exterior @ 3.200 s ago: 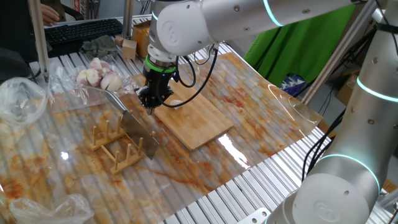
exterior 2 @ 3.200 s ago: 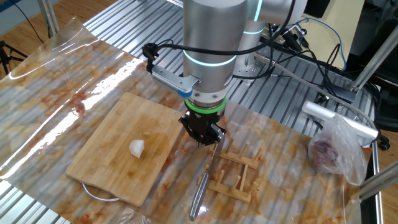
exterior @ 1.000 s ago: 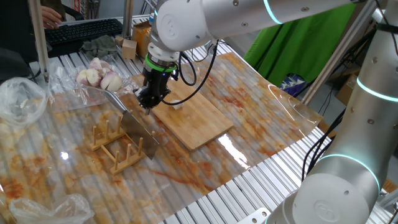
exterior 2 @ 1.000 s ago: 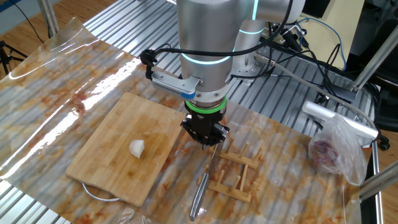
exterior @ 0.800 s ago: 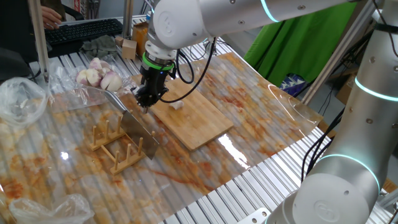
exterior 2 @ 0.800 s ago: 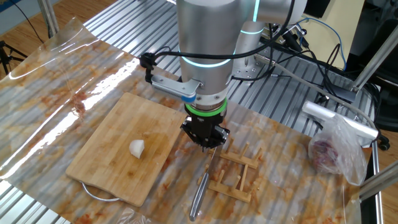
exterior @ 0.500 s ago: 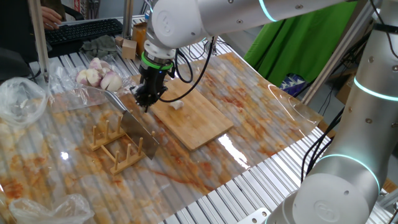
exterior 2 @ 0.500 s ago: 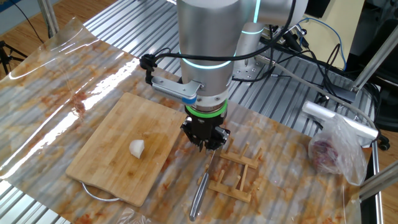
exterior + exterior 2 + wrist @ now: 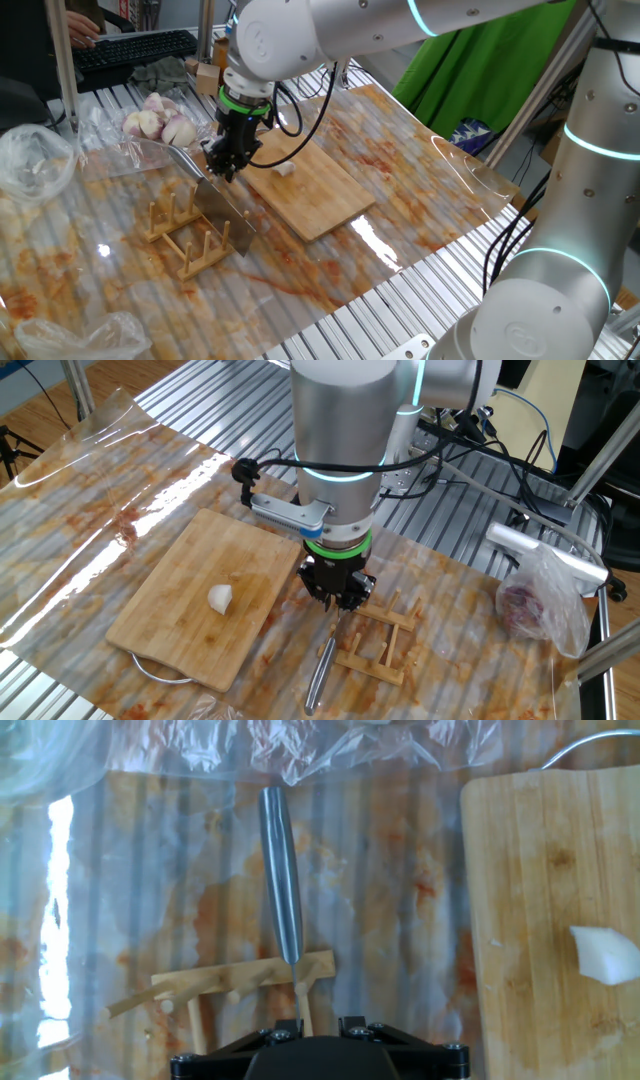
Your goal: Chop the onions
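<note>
Plastic-covered table (image 9: 120, 480) w/ wooden board (image 9: 180, 600); onion piece (image 9: 220, 598) sits mid-board, well apart from gripper (image 9: 337, 600). Gripper hangs over the rack (image 9: 378, 640), right above the knife (image 9: 280, 870); handle's long axis runs straight away from it. Can't tell finger spread; nothing visibly held.

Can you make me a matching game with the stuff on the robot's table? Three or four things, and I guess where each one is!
Things:
1. onion piece
2. knife
3. whole bulbs
4. gripper

Places:
A. resting in the wooden rack
B. lying on the cutting board
C. hanging above the knife by the rack
D. piled on clear plastic at the table's far side

Pairs: 1-B, 2-A, 3-D, 4-C
</note>
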